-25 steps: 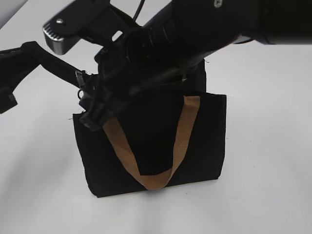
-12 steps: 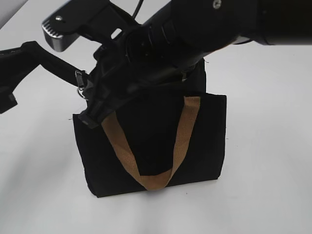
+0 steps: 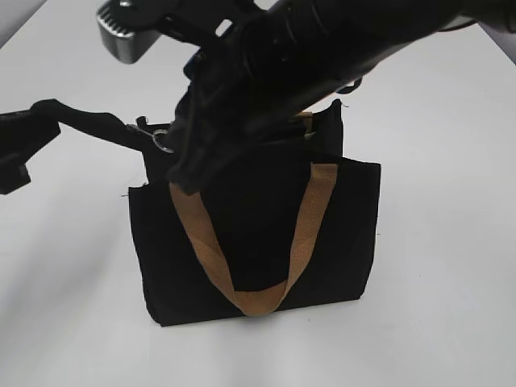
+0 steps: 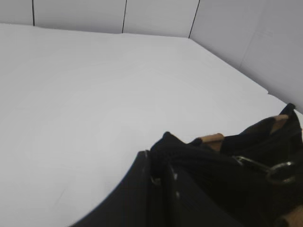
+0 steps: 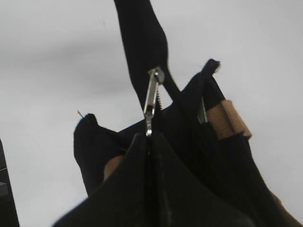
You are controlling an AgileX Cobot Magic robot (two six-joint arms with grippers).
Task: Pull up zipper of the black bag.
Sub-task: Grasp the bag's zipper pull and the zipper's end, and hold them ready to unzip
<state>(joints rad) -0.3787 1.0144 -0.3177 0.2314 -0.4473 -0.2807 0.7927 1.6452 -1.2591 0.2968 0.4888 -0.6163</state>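
The black bag [image 3: 258,242] stands upright on the white table with a tan handle hanging down its front. My right gripper [image 3: 188,171] reaches across to the bag's top left corner. In the right wrist view it [image 5: 149,138] is shut on the silver pull tab [image 5: 151,97] of the zipper [image 5: 163,101]. The tab's metal ring shows in the exterior view [image 3: 161,142]. My left gripper [image 3: 58,118] is shut on the black fabric tail at the zipper's end [image 4: 163,146] and holds it stretched out to the left. The bag's top edge is mostly hidden by my right arm.
The white table [image 3: 435,306] surrounds the bag. My right arm [image 3: 322,48] crosses above the bag from the upper right. White wall panels [image 4: 156,16] stand at the table's far edge.
My right gripper has moved up and to the right along the bag's top edge with the pull tab. The bag's left top corner has shifted slightly right and the tail has come lower.
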